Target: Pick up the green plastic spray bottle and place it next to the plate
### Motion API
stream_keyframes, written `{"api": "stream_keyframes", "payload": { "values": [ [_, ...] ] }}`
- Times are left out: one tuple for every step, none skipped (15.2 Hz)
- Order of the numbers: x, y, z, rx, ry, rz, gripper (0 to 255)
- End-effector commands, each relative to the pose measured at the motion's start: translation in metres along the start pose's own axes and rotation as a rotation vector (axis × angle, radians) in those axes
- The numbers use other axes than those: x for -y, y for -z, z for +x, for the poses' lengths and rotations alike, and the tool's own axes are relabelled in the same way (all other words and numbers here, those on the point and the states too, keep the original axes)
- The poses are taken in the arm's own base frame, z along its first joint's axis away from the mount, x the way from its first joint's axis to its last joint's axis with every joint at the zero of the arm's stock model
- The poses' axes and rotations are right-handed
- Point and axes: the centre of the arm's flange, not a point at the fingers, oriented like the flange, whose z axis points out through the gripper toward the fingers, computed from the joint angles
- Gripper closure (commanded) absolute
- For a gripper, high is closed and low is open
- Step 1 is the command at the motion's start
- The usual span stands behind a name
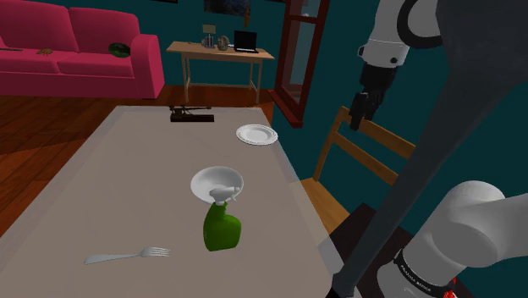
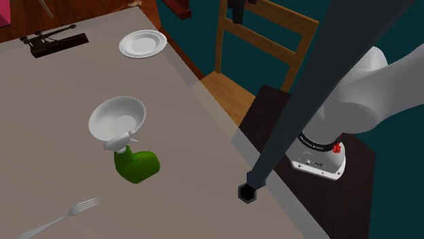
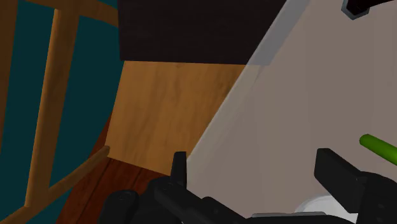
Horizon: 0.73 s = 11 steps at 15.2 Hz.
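The green spray bottle (image 1: 222, 229) with a white head stands on the grey table (image 1: 101, 186), right in front of a white bowl (image 1: 217, 181). In the second exterior view the bottle (image 2: 138, 166) leans against that bowl (image 2: 119, 117). The white plate (image 1: 256, 134) lies farther back near the table's right edge, also the plate (image 2: 143, 44). My gripper (image 1: 358, 117) hangs high, off the table's right side and above a wooden chair. In the wrist view my gripper (image 3: 254, 178) is open with nothing between the fingers; a sliver of the green bottle (image 3: 380, 147) shows beyond one finger.
A fork (image 1: 127, 255) lies near the table's front. A black tool (image 1: 190, 114) sits at the far end. The wooden chair (image 1: 372, 148) stands beside the table's right edge. A red sofa (image 1: 76, 51) and a side table (image 1: 220, 55) stand behind.
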Motion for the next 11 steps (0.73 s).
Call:
{"api": "stream_keyframes", "payload": {
  "values": [
    [0.0,0.0,0.0,0.0,0.0,0.0,0],
    [0.006,-0.009,0.004,-0.016,0.03,0.009,0],
    [0.011,-0.018,0.008,-0.032,0.061,0.019,0],
    [0.017,-0.027,0.013,-0.048,0.091,0.028,0],
    [0.023,-0.035,0.017,-0.064,0.121,0.038,0],
    [0.03,-0.044,0.021,-0.08,0.151,0.047,0],
    [0.036,-0.052,0.025,-0.097,0.182,0.057,0],
    [0.043,-0.06,0.029,-0.113,0.212,0.066,0],
    [0.05,-0.068,0.032,-0.129,0.242,0.076,0],
    [0.057,-0.076,0.036,-0.145,0.272,0.085,0],
    [0.065,-0.084,0.04,-0.161,0.303,0.095,0]
  ]
}}
